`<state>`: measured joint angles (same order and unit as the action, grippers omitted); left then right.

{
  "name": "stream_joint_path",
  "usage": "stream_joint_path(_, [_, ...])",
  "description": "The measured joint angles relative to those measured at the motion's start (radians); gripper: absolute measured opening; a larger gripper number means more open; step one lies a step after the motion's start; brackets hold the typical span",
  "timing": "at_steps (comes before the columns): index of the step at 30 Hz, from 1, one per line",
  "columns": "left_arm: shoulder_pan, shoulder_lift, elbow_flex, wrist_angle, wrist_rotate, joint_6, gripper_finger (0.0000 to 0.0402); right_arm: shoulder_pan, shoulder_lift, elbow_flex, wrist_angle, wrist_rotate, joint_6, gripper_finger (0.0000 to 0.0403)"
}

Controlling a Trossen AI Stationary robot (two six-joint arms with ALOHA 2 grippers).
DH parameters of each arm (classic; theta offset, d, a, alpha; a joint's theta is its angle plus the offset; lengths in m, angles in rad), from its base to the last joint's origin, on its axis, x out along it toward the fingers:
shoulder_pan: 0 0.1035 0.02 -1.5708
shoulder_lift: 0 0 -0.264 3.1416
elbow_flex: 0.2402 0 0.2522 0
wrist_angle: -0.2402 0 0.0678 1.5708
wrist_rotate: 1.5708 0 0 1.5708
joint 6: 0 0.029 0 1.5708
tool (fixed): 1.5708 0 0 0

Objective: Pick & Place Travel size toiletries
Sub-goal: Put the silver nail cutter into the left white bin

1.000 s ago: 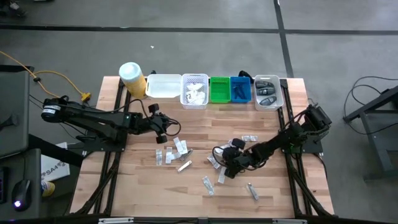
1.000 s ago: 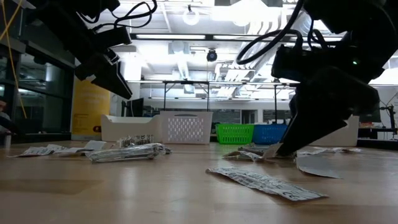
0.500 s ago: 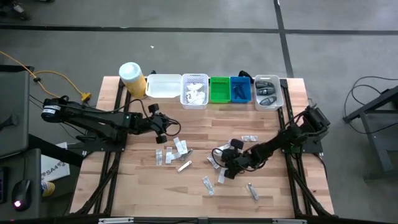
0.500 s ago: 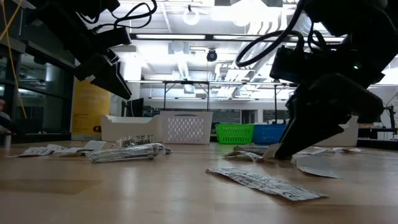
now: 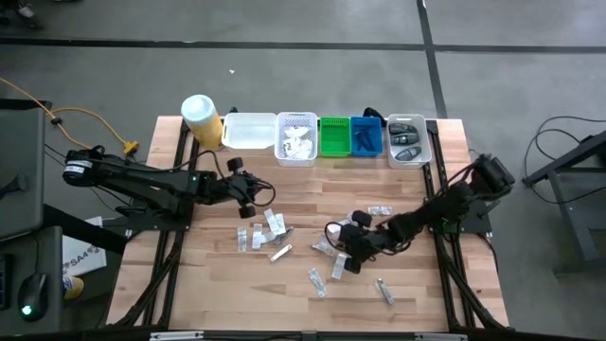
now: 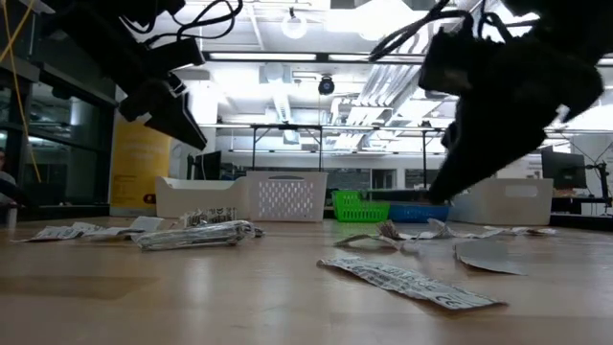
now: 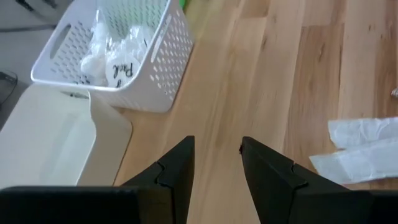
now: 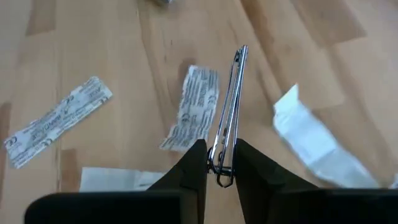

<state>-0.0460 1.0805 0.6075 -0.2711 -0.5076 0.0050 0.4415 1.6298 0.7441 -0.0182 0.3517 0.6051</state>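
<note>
Travel size toiletries lie on the wooden table as flat sachets: a cluster [image 5: 270,230] at centre left, others [image 5: 317,280] [image 5: 383,290] nearer the front, printed ones [image 8: 193,109] [image 8: 59,121] under my right arm. My right gripper [image 5: 348,256] [image 8: 222,163] hangs over the table's middle, shut on a thin metal nail clipper. My left gripper [image 5: 261,201] [image 7: 216,149] hovers open above the table, just beyond the left cluster, with nothing between its fingers. My right gripper pinches the nail clipper by its near end [image 8: 221,169] between its two fingers. The nail clipper is seen edge-on and sticks out ahead of the fingertips. The fingers slant down from the table's right side. The nail clipper is clear of the table.
Along the far edge stand a yellow canister [image 5: 202,118], a white tray [image 5: 248,131], a white perforated basket [image 5: 296,139] with white items, a green bin [image 5: 334,136], a blue bin [image 5: 366,136] and a clear bin [image 5: 408,140]. Bare wood lies between sachets and bins.
My right gripper has risen from the tabletop, where its fingertips stood among the sachets, and now hangs clear above them. My left arm has kept still.
</note>
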Motion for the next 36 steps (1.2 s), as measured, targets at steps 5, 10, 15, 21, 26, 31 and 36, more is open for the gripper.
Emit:
stream_joint_path(5, [0.000,0.000,-0.057,0.229,0.053,0.079,0.0131,-0.028,-0.047,0.002,0.007,0.099,-0.089,0.0051])
stream_joint_path(10, [0.001,0.000,-0.153,0.521,0.212,0.160,0.0131,-0.113,-0.045,0.000,0.129,0.178,-0.266,0.0051])
stream_joint_path(15, [0.001,0.000,-0.176,0.682,0.347,0.151,0.0132,-0.203,-0.045,0.000,0.379,0.109,-0.538,0.0051])
stream_joint_path(21, [0.001,0.000,-0.177,0.771,0.433,0.136,0.0168,-0.298,-0.045,0.001,0.596,-0.096,-0.759,0.0051])
stream_joint_path(26, [0.001,0.000,-0.177,0.830,0.450,0.121,0.0226,-0.358,-0.042,0.001,0.666,-0.207,-0.830,0.0051])
stream_joint_path(31, [0.001,0.000,-0.177,0.908,0.449,0.118,0.0252,-0.396,-0.018,0.001,0.750,-0.283,-0.852,0.0051])
stream_joint_path(36, [0.001,0.002,-0.177,0.951,0.449,0.119,0.0253,-0.423,0.034,0.001,0.893,-0.338,-0.878,0.0051])
